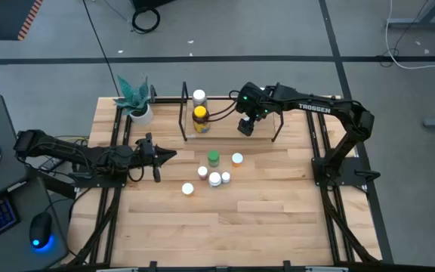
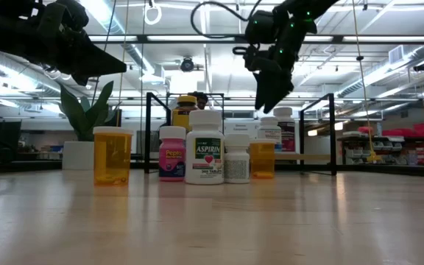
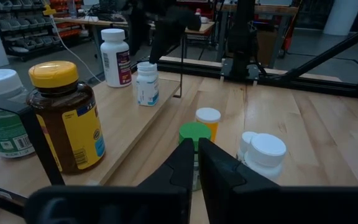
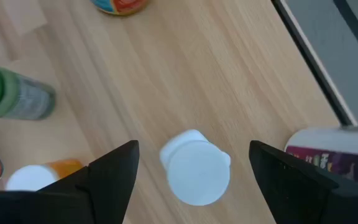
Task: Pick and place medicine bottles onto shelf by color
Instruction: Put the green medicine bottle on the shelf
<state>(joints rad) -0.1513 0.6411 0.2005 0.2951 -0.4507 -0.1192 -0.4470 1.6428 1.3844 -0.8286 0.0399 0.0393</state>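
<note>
Right claw [image 1: 247, 125] hangs over the right part of the low black-framed shelf with pale base [image 1: 225, 134], far side of the wooden tabletop [image 1: 240, 219]. Its fingers are spread wide, nothing between them; directly beneath sits a small white-capped bottle [image 4: 196, 168], with another white bottle bearing a dark label [image 4: 328, 155] just beside it on the shelf.

At the shelf's left end: a large amber bottle with yellow lid [image 1: 200, 119], and a white-capped bottle [image 1: 199, 97] beyond it.

Loose cluster mid-tabletop, nearer than the shelf: green-capped bottle [image 1: 213, 157], white aspirin bottle [image 2: 205, 147], pink bottle [image 2: 172, 152], orange bottles [image 2: 113, 155].

Left claw [image 1: 168, 156] hovers well above the tabletop at the left, pointing toward the cluster, fingers nearly together, empty.

Potted green plant in white pot [image 1: 137, 102] at the far left corner.
</note>
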